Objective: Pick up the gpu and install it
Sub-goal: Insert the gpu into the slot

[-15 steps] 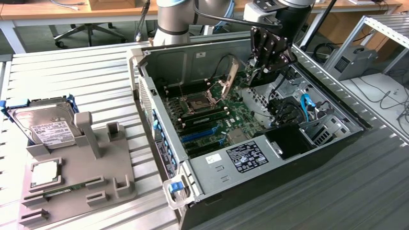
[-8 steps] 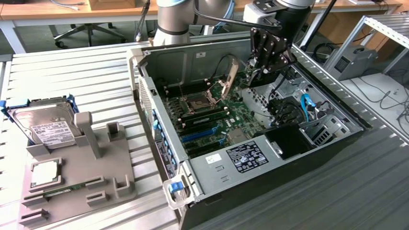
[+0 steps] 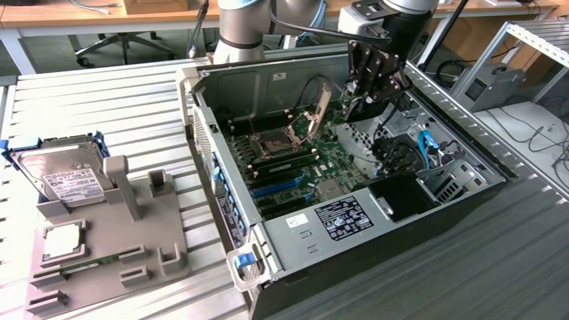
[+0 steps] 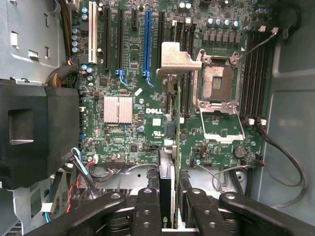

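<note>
end effector gripping gpu, above motherboard

Shiny metal bracket, matt black gripper

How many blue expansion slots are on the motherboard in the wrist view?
1. The blue slot runs between two black slots. The gpu, held edge-on, may hide more behind it.

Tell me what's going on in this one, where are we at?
The robot arm's gripper is holding the gpu edge-on above the open computer case. In the wrist view the card hangs between the fingers, its silver bracket pointing out over the motherboard, not yet seated in a slot. On the exterior view's left, a hard drive sits in the grey parts holder.
</note>
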